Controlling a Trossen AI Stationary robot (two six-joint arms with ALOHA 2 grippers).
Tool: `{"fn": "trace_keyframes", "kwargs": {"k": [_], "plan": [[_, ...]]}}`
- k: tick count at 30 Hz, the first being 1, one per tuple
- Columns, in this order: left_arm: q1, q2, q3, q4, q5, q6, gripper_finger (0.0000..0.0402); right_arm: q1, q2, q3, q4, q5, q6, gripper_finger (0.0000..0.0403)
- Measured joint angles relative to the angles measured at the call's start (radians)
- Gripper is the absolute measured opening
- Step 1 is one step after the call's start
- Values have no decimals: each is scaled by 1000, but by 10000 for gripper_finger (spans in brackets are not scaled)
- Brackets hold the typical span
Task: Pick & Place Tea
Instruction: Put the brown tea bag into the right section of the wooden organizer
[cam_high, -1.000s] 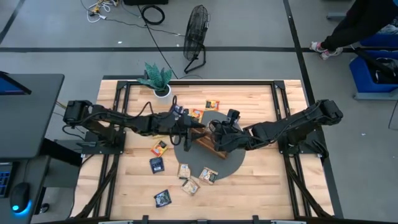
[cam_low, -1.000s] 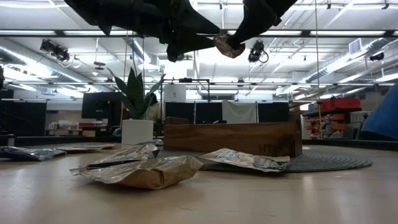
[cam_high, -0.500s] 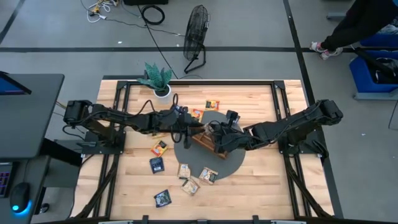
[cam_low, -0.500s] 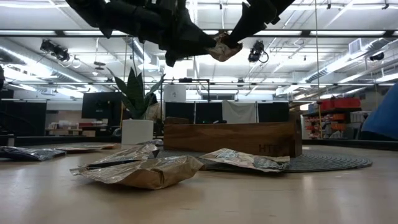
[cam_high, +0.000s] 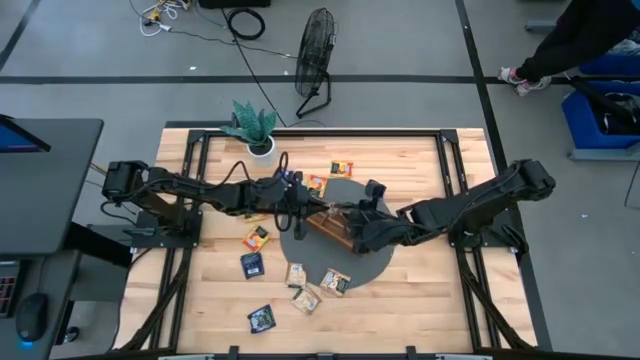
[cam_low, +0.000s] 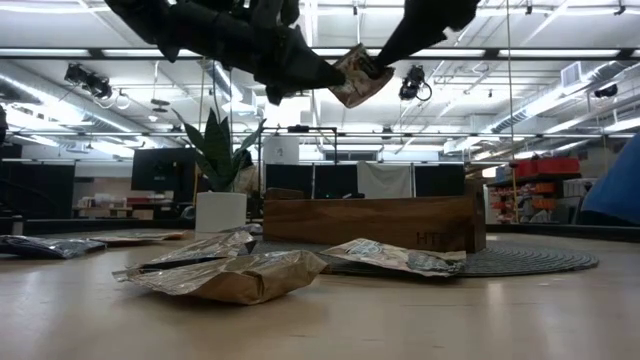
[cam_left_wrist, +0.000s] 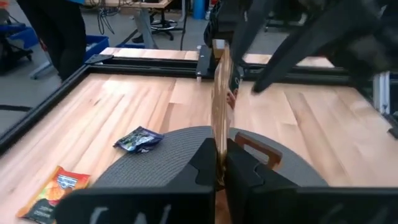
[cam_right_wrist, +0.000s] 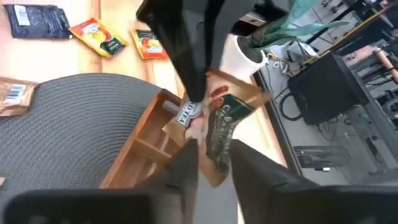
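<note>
1. the left tool (cam_low: 325, 75) is closed on a beige tea sachet (cam_low: 357, 74), held in the air above the wooden tray (cam_high: 333, 228).
2. the right tool (cam_right_wrist: 211, 160) meets it there, fingers parted around the same sachet's other edge.
3. the tray rests on a round grey mat (cam_high: 375, 265).
4. other sachets (cam_high: 306, 297) lie scattered on the tabletop (cam_high: 410, 160).
</note>
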Motion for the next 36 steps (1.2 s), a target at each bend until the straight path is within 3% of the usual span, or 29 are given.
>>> {"fn": "trace_keyframes", "kwargs": {"k": [6,10,18,27,36], "plan": [[-22,0,0,23,-8,104,12,26,-105,0,-44,-14,32,185],[-47,0,0,64,-4,186,9,16,-177,0,-23,-110,61,204],[-67,0,0,138,-4,269,11,-21,-184,0,-25,-284,72,205],[-66,0,0,141,0,287,13,-41,-172,0,-15,-306,71,188],[-66,0,0,154,2,289,13,-83,-169,0,-4,-395,73,170]]}}
